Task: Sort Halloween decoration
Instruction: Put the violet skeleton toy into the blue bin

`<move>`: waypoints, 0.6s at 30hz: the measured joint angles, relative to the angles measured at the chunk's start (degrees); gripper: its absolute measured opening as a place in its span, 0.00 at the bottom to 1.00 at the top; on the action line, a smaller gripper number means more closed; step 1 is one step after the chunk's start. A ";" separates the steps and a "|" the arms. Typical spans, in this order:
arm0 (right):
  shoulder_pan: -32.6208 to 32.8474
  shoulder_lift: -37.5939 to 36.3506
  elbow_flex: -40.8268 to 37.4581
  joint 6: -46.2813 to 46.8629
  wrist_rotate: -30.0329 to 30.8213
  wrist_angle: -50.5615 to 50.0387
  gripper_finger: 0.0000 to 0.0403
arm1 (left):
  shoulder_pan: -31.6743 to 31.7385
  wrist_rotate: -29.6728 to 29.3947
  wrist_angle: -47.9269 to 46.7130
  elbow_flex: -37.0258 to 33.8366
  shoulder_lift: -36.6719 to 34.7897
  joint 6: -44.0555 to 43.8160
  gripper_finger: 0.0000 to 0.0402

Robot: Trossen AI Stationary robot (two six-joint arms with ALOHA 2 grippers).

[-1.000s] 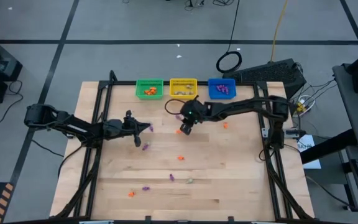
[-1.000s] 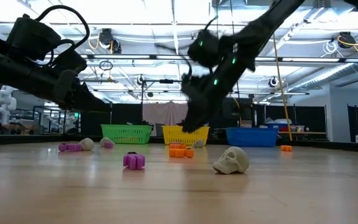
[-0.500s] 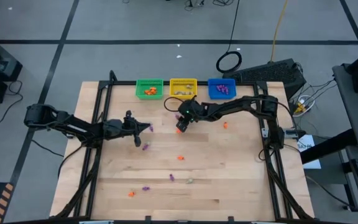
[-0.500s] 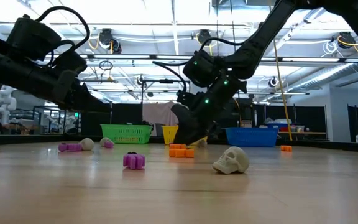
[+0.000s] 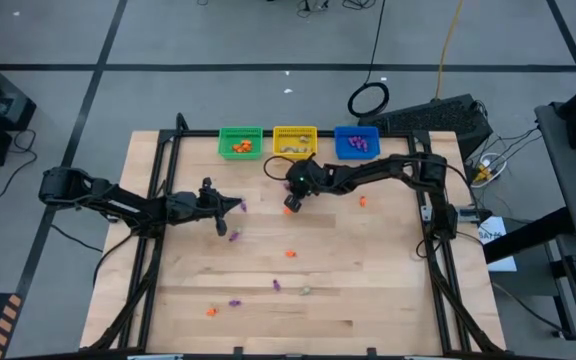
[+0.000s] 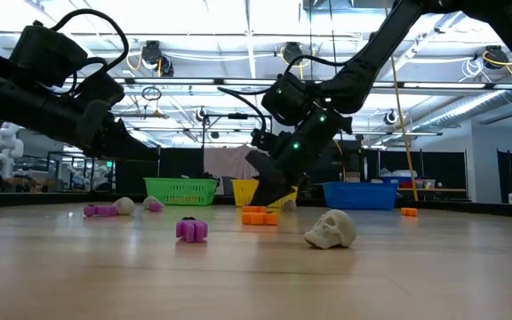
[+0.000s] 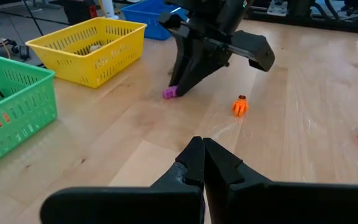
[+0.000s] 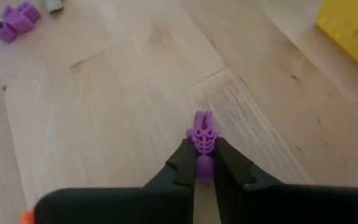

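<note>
Wooden table (image 5: pixel 368 290) with green basket (image 5: pixel 239 142), yellow basket (image 5: pixel 294 140) and blue basket (image 5: pixel 357 142) along its far edge. The right gripper (image 8: pixel 201 163), lowered near the yellow basket, is closed on a purple trinket (image 8: pixel 202 138) at the tabletop. The left gripper (image 7: pixel 202 151), fingers shut and empty, hovers left of centre. Other orange, purple and pale trinkets lie scattered, including a skull (image 6: pixel 331 228).

No readable text, label, brand, number or sign anywhere on the table or baskets.
</note>
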 joint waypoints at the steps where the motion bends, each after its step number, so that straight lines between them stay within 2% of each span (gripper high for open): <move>1: 0.28 -0.42 0.00 -0.85 -0.07 -0.38 0.02 | -0.01 0.00 0.00 0.00 -0.01 0.00 0.00; 6: 1.91 -4.26 -0.28 -2.58 -4.48 -2.69 0.03 | -0.02 0.00 -0.02 0.00 0.00 -0.03 0.00; 8: 2.23 -6.97 -0.27 -3.47 -4.30 -3.59 0.04 | 0.00 0.01 -0.04 -0.02 -0.01 -0.31 0.00; 10: 2.17 -9.90 -0.17 -4.08 -2.97 -5.86 0.04 | -0.01 0.01 -0.04 -0.01 0.00 -0.34 0.00; 14: 1.36 -16.10 -0.22 -5.75 3.39 -13.56 0.04 | 0.00 0.01 -0.07 -0.01 -0.01 -0.33 0.00; 18: -2.49 -22.35 -0.15 -5.77 7.92 -22.32 0.04 | 0.00 0.02 -0.06 -0.01 0.00 -0.33 0.00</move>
